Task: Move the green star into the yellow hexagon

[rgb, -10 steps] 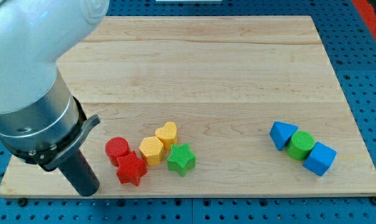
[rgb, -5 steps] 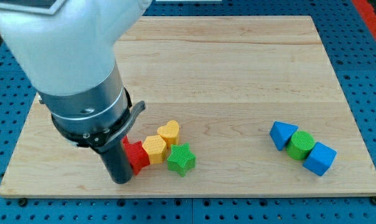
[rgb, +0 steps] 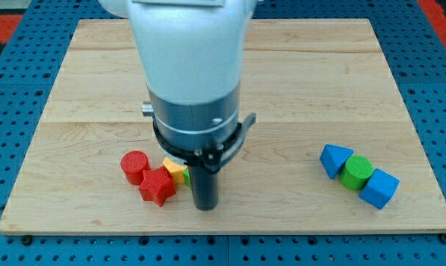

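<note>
Green star is hidden behind the rod; my tip [rgb: 204, 207], which has no jaws, sits at 4 o'clock of the yellow hexagon [rgb: 176, 171]; next, nudge toward 10 o'clock

Robotics lab, blue pegboard bench [rgb: 430, 111], wooden board [rgb: 319, 89]
</note>
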